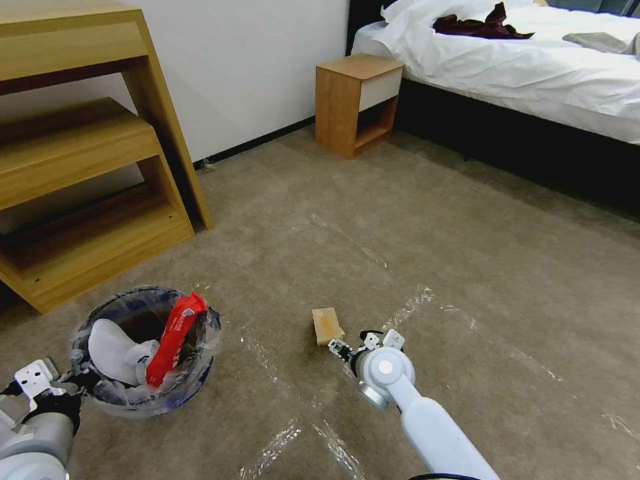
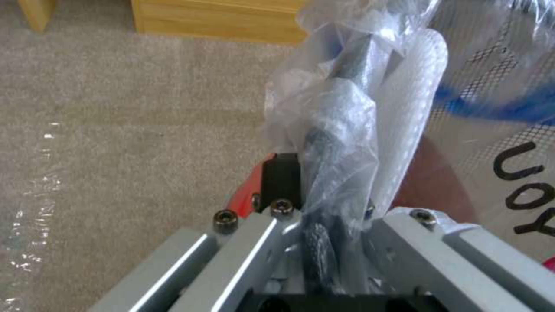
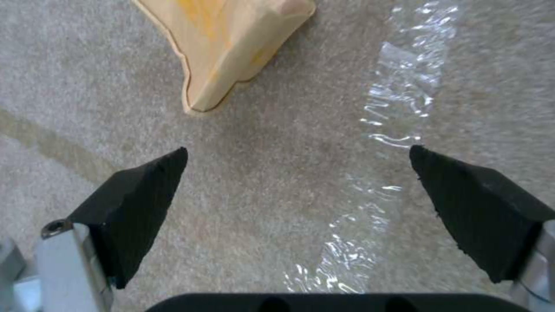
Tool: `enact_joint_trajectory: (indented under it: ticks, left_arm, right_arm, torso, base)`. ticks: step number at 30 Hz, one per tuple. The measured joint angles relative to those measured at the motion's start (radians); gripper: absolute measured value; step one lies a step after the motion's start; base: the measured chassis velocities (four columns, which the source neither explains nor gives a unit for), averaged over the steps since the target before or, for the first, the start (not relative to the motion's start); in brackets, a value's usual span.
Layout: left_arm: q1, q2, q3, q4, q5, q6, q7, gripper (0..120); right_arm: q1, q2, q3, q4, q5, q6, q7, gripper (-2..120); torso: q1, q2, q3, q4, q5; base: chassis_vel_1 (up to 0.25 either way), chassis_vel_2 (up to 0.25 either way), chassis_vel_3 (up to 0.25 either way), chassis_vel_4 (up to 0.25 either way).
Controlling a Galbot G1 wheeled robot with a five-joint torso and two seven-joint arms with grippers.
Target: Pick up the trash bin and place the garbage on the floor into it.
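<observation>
The trash bin point(image 1: 143, 350) hangs at lower left in the head view, its clear bag liner crinkled over the rim. Inside it lie a white slipper point(image 1: 117, 350) and a red wrapper point(image 1: 175, 337). My left gripper point(image 1: 79, 381) is shut on the bin's near rim; the left wrist view shows the rim and bag point(image 2: 347, 86) pinched in that gripper point(image 2: 324, 216). A small tan box point(image 1: 327, 325) lies on the floor point(image 1: 467, 267). My right gripper point(image 1: 365, 341) hovers just short of the box, fingers spread wide. In the right wrist view the box point(image 3: 231, 39) lies beyond the open gripper point(image 3: 298, 149).
A wooden shelf unit point(image 1: 80, 167) stands close behind the bin at left. A wooden nightstand point(image 1: 357, 100) and a bed point(image 1: 533, 67) sit at the back right. Shiny tape strips point(image 1: 413, 300) cross the carpet around the box.
</observation>
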Motion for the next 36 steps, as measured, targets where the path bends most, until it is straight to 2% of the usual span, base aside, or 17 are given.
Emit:
enact_joint_trajectory:
  ticks: [6,24,36]
  left_arm:
    - [-0.004,0.002,-0.002,0.012,-0.001,0.0,0.0,0]
    - [-0.017,0.015,-0.001,0.017,-0.02,-0.003,-0.002,0]
    - [-0.007,0.003,0.002,0.008,-0.014,-0.003,-0.002,0]
  right_arm:
    - [0.028,0.015,-0.019,-0.063,-0.03,0.016,-0.03,96]
    - [0.064,0.04,-0.035,-0.128,-0.096,0.048,-0.088,93]
    - [0.092,0.058,-0.018,-0.158,-0.11,0.083,-0.109,91]
  torso:
    - [0.0,0.0,0.0,0.0,0.0]
    - [0.0,0.0,0.0,-0.0001,0.0001]
    - [0.0,0.0,0.0,0.0,0.0]
  base:
    - [0.0,0.0,0.0,0.0]
    - [0.0,0.0,0.0,0.0]
    - [0.0,0.0,0.0,0.0]
